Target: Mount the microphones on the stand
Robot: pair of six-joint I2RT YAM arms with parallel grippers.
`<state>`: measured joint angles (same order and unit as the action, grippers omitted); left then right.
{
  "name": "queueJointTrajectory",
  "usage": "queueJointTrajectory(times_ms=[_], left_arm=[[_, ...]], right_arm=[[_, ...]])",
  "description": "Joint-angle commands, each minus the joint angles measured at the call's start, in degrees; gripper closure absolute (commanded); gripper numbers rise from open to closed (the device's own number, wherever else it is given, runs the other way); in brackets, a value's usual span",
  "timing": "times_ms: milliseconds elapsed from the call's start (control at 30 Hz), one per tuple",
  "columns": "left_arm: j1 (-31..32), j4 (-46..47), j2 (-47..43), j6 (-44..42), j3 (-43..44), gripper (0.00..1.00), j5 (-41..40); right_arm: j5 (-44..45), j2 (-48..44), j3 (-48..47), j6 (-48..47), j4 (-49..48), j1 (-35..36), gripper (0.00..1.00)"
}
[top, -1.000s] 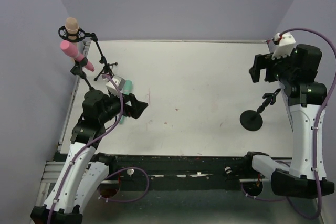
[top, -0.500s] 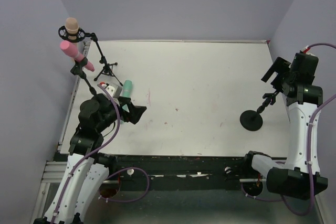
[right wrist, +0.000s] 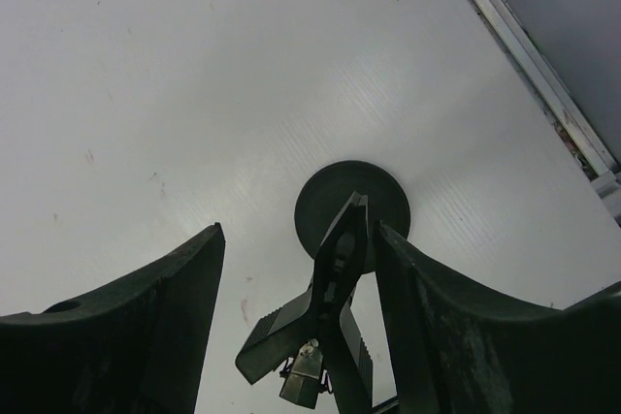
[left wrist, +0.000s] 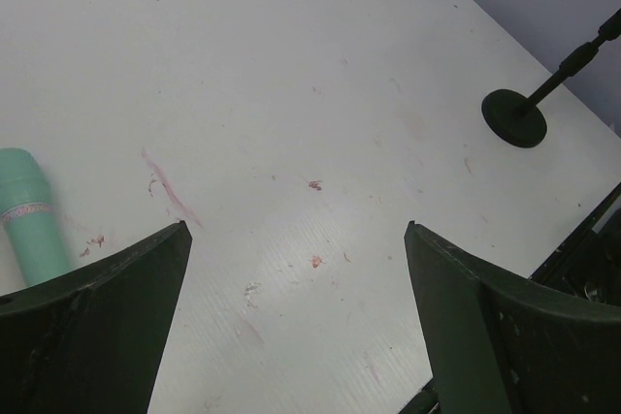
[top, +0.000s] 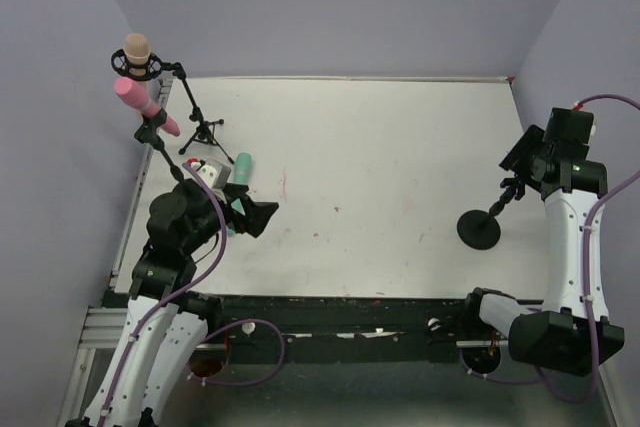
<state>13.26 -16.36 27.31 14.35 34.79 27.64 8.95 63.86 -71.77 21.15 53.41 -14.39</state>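
The peach-beige microphone (top: 135,49) sits in the mount of a tripod stand (top: 201,127) at the far left. The pink microphone (top: 141,104) is clipped to a stand just below it. The teal-green microphone (top: 242,168) lies on the table, and its end shows at the left of the left wrist view (left wrist: 29,225). My left gripper (top: 260,217) is open and empty just near of it (left wrist: 294,230). My right gripper (top: 518,153) is open (right wrist: 299,230), with its fingers either side of the empty clip (right wrist: 330,298) of the round-base stand (top: 479,229).
The table's raised right edge rail (right wrist: 543,84) runs close to the round base (right wrist: 352,203). The round-base stand also shows far right in the left wrist view (left wrist: 514,118). Purple walls close in the left, back and right sides.
My left arm hardly moved, staying near the teal-green microphone. My right arm swung right and nearer, bringing its open gripper over the round-base stand's clip.
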Motion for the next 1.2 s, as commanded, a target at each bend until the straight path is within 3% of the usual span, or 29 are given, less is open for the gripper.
queueJointTrajectory(times_ms=[0,200,500,900,1000,1167], left_arm=[[0.28,0.98,-0.59,-0.55,-0.16,0.01,-0.74],[0.28,0.89,-0.59,-0.55,-0.25,0.01,-0.83],[0.19,0.98,-0.50,-0.64,-0.24,0.01,-1.18],[0.19,0.80,-0.24,-0.64,-0.16,0.01,-1.27],[0.28,0.80,-0.15,-0.73,-0.24,0.01,-1.45],[0.19,0.98,0.02,-0.81,-0.24,0.01,-1.53]], right_arm=[[-0.07,-0.57,0.40,1.18,2.32,-0.55,0.30],[-0.95,-0.49,-0.12,1.97,2.40,-1.16,0.44],[-4.81,-0.31,-2.06,-1.19,1.26,-1.25,0.53],[-31.96,6.71,-7.41,-15.51,-2.34,-0.81,0.84],[-35.05,9.17,-10.66,-19.72,-2.87,1.81,0.87],[-33.65,13.74,-15.93,-29.04,-2.61,14.37,0.88]])
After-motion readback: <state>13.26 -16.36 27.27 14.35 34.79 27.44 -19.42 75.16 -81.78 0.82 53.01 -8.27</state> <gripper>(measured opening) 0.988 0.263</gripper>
